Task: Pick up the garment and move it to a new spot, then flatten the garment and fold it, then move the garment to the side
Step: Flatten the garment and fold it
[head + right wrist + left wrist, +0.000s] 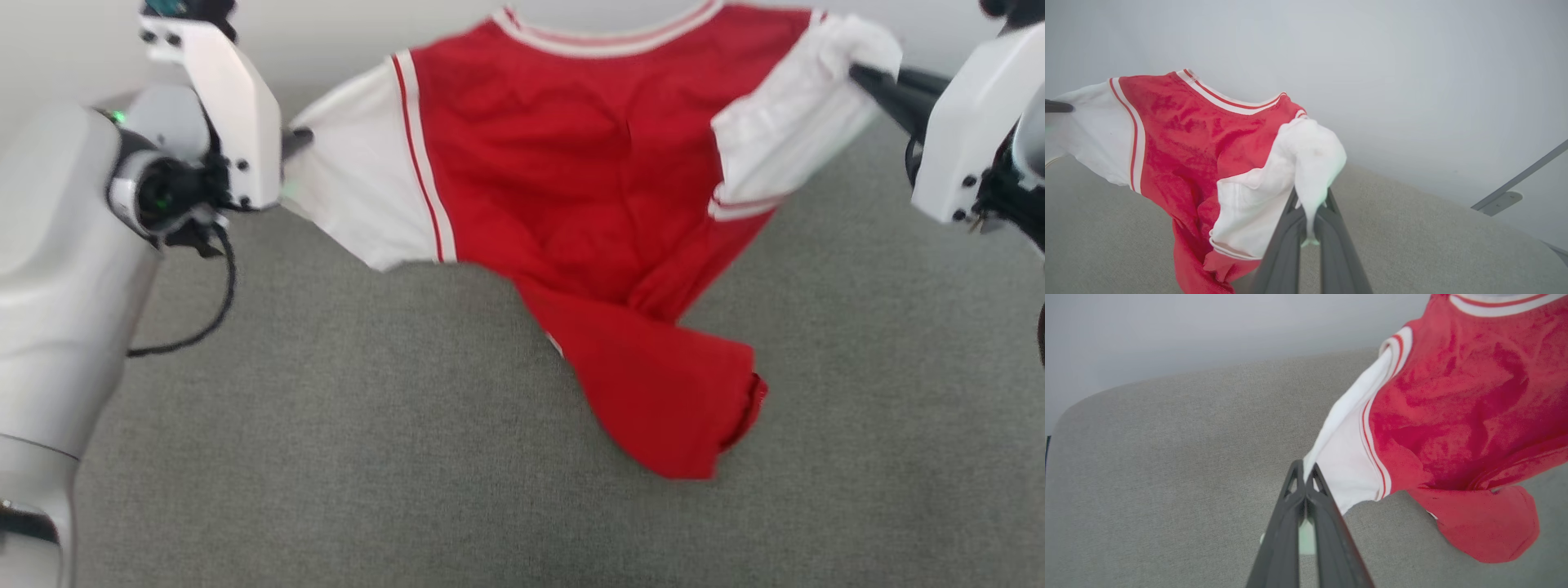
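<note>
Head view. One shirt point(563, 163), red body with two white sleeves, hangs spread between the two pincers. The left pincer point(298, 139) is closed on the end of the sleeve at its tips. The right pincer point(865, 77) is closed on the other sleeve, which is bunched at its tips. The body sags between them, and the crumpled lower part trails down to the grey counter point(326, 408) and seems to rest there.

Left wrist view. The left pincer's jaws are pressed together with white sleeve cloth point(1347, 457) pinched between them. The red body hangs just beyond and to the right of the tips.

Right wrist view. The right pincer point(1310, 204) is clamped on a wad of sleeve that spills over its tips. The rest of the shirt hangs to the left.

Handling, judged: light, soft and limp, with no stiffness. It drapes and twists wherever unsupported and is not fragile. Sleeve ends hold it up, but shoulders or hem corners would likely spread it flatter.

Count: one shirt, two sleeves, two pincers.
</note>
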`<state>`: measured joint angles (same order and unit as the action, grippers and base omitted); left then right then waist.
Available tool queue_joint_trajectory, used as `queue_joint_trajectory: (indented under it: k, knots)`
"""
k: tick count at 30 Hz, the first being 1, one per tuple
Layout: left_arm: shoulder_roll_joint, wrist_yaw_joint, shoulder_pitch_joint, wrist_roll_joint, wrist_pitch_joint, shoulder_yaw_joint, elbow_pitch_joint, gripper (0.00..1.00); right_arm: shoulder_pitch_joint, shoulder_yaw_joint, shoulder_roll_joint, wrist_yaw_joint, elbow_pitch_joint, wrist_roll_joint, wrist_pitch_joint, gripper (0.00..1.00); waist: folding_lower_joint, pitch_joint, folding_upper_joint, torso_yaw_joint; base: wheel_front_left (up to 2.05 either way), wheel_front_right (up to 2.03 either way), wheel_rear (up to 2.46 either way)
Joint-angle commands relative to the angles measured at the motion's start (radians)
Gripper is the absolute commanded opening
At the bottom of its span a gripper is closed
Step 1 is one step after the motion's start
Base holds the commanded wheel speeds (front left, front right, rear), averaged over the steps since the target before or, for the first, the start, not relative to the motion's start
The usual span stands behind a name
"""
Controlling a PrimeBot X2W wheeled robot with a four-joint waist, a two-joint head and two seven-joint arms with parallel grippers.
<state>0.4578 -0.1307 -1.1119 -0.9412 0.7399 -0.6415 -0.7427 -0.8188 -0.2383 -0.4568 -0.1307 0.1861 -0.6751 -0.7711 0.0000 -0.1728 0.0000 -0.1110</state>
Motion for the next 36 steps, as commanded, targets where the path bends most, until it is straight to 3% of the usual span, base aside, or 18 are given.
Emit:
queue_joint_trajectory:
  k: [1,15,24,29,36]
  knots:
    - [0.016,0.005,-0.024,0.006,0.006,0.003,0.008,0.0,-0.027,-0.005,-0.006,0.0,-0.007,-0.001,0.021,0.0,0.0,0.06,0.0,0.004,0.0,0.0,0.0]
    - [0.059,0.03,-0.128,0.02,0.006,0.029,0.074,0.0,-0.16,-0.023,-0.001,0.0,0.013,-0.043,0.061,0.0,0.0,0.159,0.0,0.02,0.0,0.0,0.0]
    - [0.076,0.035,-0.178,0.059,-0.029,0.024,0.102,0.0,-0.241,-0.046,0.0,0.0,0.051,-0.028,0.082,0.0,0.0,0.139,0.0,0.038,0.0,0.0,0.0]
    - [0.068,0.029,-0.223,0.084,-0.115,0.028,0.097,0.0,-0.321,-0.064,0.017,0.0,0.129,0.037,0.2,0.0,0.0,0.056,0.0,0.048,0.0,0.0,0.0]
    - [0.039,0.02,-0.369,0.197,-0.371,0.029,0.038,0.0,-0.495,-0.107,0.073,0.0,0.324,0.187,0.46,0.0,0.0,-0.09,0.0,0.055,0.0,0.0,0.0]
